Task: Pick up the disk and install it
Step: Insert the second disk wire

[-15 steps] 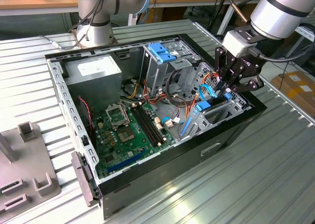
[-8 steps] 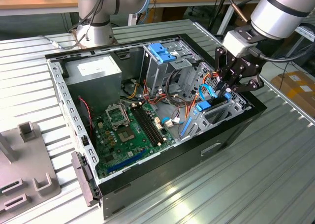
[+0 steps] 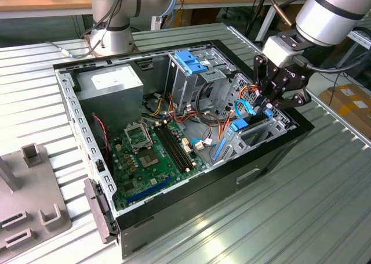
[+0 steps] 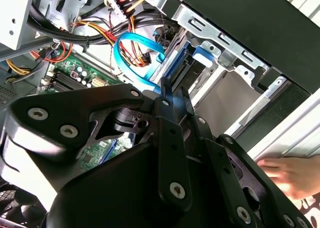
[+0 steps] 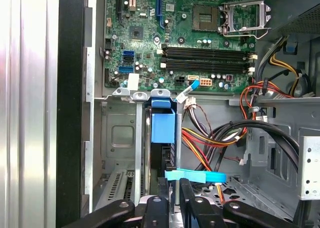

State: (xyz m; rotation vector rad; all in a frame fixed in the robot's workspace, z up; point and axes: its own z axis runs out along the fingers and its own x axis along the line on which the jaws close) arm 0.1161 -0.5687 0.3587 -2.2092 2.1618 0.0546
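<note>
Jaws hover close over the disk [image 5: 162,130], tips at its near edge; whether they pinch it or stand spread, I cannot tell. The disk stands on edge in the drive cage [image 5: 120,138], with the motherboard [image 5: 150,37] beyond.
</note>
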